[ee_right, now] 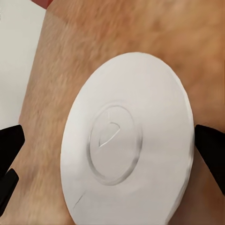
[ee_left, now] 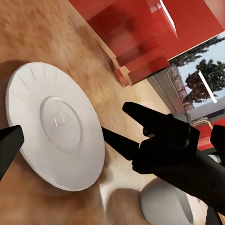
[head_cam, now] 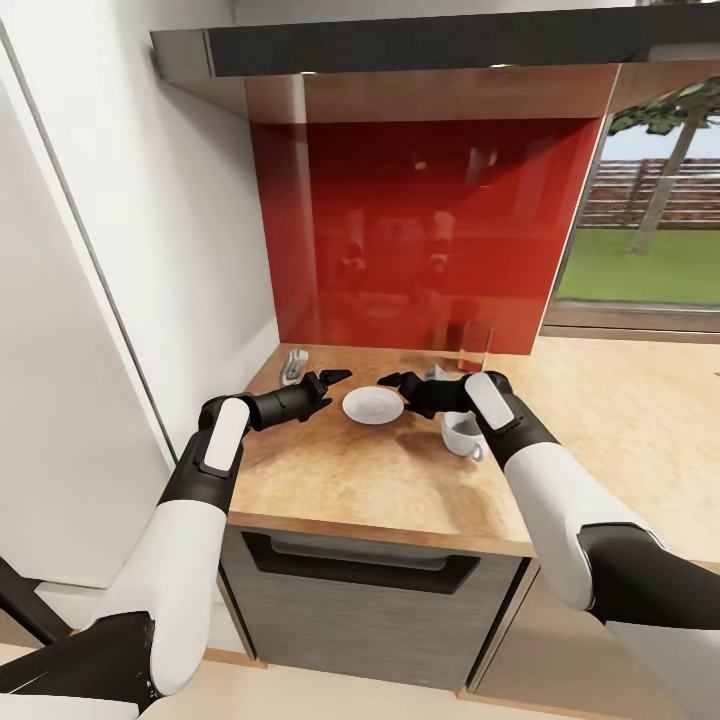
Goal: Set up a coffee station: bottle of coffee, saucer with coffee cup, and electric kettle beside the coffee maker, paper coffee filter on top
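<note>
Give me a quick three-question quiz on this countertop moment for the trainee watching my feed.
1. True or false: the coffee cup stands on the saucer.
2. Which gripper is nearer the cup: A) left gripper, B) right gripper?
3. What do the right gripper's open fingers straddle in the right wrist view?

Key: 1. False, it sits on the countertop beside the saucer. 2. B. 3. The saucer, not yet gripped.
</note>
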